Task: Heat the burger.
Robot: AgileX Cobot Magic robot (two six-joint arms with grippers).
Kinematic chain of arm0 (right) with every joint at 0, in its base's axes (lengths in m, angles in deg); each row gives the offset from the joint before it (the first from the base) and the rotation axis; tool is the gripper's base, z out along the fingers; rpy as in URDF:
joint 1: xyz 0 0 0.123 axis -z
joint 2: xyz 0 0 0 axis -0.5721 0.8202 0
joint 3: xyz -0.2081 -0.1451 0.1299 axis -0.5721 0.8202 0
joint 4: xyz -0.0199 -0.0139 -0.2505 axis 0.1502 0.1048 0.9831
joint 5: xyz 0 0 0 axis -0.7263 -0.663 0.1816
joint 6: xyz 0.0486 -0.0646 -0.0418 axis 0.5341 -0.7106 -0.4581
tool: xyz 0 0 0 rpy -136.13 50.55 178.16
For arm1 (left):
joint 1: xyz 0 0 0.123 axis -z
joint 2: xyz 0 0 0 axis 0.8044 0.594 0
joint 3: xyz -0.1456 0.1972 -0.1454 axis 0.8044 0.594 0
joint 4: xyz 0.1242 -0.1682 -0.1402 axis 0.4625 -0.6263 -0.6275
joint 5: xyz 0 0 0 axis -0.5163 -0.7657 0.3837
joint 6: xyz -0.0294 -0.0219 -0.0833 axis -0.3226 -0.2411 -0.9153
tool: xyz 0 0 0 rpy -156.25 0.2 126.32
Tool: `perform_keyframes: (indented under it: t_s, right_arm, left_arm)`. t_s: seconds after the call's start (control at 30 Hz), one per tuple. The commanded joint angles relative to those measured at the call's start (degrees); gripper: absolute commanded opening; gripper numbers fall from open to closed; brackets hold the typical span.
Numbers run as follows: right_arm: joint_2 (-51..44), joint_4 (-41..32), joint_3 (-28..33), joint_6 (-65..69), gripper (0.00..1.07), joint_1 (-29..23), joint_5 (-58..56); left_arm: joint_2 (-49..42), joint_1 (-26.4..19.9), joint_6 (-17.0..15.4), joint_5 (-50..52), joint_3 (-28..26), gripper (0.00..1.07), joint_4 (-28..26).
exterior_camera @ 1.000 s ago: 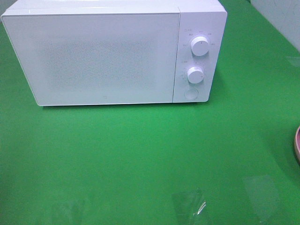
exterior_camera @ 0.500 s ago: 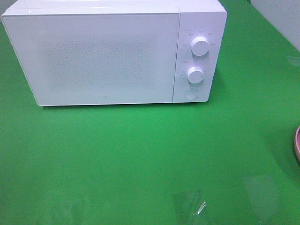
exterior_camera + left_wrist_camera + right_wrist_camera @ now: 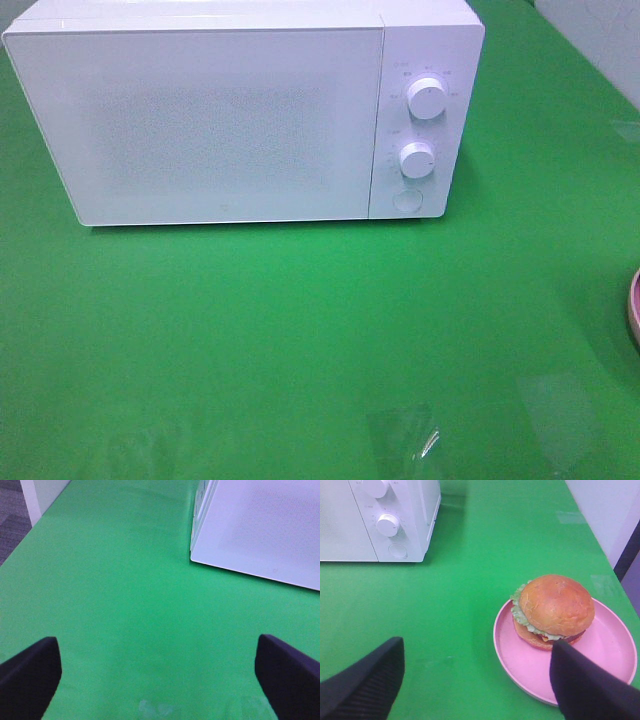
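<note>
Burger [image 3: 554, 611] sits on pink plate [image 3: 600, 667] near the surface's right edge, well apart from the closed microwave [image 3: 240, 115]. Right claw [image 3: 477, 680] hangs beside it, spread wide and empty, seemingly ready to lift; left claw [image 3: 160, 672] gapes empty too.

My table [image 3: 300, 330] is bright green all over. The microwave [image 3: 230, 110] is white, its door [image 3: 200, 125] speckled with fine grey dots, its two knobs [image 3: 427, 100] white too. My burger [image 3: 555, 607] has a golden-brown bun, green lettuce and an orange cheese edge, on a pink plate [image 3: 520, 665]. My fingers [image 3: 362, 685] are black.
</note>
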Motion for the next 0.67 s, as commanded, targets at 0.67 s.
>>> perform_keyframes:
  t_s: [0.67]
  right_arm:
    - [-1.6,0.2,0.1,-0.5,0.76,0.2,0.6]
  left_arm:
    - [-1.5,0.0,-0.1,1.0,0.1,1.00,-0.1]
